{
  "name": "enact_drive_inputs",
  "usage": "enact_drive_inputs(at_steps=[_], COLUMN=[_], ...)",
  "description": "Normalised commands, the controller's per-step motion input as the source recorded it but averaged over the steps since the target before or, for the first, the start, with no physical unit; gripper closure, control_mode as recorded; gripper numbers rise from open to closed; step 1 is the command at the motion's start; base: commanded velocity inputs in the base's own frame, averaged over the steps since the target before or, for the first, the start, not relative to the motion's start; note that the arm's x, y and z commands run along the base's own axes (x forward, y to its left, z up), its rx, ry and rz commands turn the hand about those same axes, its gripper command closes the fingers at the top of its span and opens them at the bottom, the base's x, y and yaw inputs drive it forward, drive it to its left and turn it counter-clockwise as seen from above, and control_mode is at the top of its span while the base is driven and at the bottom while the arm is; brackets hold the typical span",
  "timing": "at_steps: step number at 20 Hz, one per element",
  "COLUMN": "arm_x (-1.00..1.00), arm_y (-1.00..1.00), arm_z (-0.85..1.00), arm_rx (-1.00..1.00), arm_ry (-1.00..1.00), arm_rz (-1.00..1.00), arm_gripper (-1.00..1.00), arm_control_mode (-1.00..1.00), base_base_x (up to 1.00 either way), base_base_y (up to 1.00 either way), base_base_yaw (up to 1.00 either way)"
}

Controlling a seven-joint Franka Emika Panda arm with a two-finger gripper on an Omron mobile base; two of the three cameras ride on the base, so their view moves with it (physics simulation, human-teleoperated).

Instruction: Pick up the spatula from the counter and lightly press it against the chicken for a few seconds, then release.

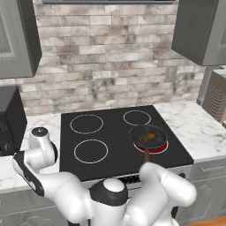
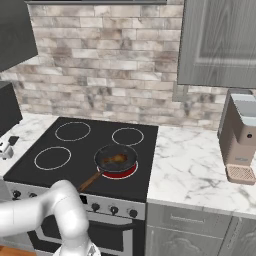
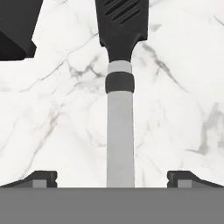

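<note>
I see the arm [image 1: 70, 190] folded low, reaching from the base out to its left, elbow sharply bent and wrist [image 1: 40, 143] turned downward. In the hand view my gripper [image 3: 117, 179] points straight down, its fingertips [image 3: 43, 178] spread to full width, clamping nothing.

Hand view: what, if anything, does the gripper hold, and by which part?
Nothing: the open gripper straddles, without touching, the grey-handled black slotted spatula.
</note>
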Motion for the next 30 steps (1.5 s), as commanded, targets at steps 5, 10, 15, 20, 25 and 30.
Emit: enact_drive_inputs(at_steps=[5,10,15,20,25,30], arm_x=[0.14,0.04,0.01,0.0,0.0,0.0], arm_y=[0.17,0.03,0.0,0.0,-0.12,-0.4], arm_z=[-0.16,-0.14,-0.1,-0.1,0.0,0.14], arm_rx=[0.0,0.0,0.0,0.0,0.0,0.0], arm_ry=[0.0,0.0,0.0,0.0,0.0,0.01], arm_rz=[0.0,0.0,0.0,0.0,-0.02,-0.09], arm_gripper=[-1.0,1.0,1.0,1.0,1.0,1.0], arm_control_mode=[-1.0,-1.0,-1.0,-1.0,-1.0,-1.0], base_base_x=[0.0,0.0,0.0,0.0,0.0,0.0], base_base_y=[0.0,0.0,0.0,0.0,0.0,0.0], base_base_yaw=[0.0,0.0,0.0,0.0,0.0,0.0])
